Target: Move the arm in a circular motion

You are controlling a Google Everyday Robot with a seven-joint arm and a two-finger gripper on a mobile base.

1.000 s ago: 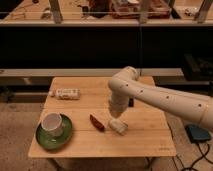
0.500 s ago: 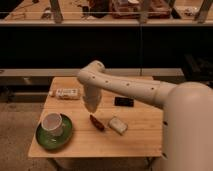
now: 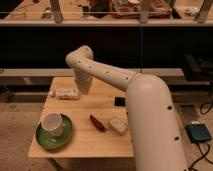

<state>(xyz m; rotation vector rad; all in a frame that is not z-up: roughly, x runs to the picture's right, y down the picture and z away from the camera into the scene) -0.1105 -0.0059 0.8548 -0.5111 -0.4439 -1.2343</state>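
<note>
The cream-white arm (image 3: 115,77) with small dark dots reaches from the lower right across the wooden table (image 3: 75,147). Its thick near segment (image 3: 152,125) fills the right side and hides the table's right part. The elbow (image 3: 80,57) bends at the back left, and the last segment points down. The gripper (image 3: 84,89) hangs over the back of the table, just right of a white packet (image 3: 66,93). It holds nothing that I can see.
A white cup (image 3: 51,123) stands on a green plate (image 3: 60,140) at the front left. A dark red item (image 3: 97,122) and a pale wrapped item (image 3: 118,125) lie mid-table. A small black object (image 3: 120,101) lies beside the arm. Dark shelving runs behind.
The arm has swung left and toward the back of the table, from over the pale item to beside the white packet. Its near segment now fills more of the right side.
</note>
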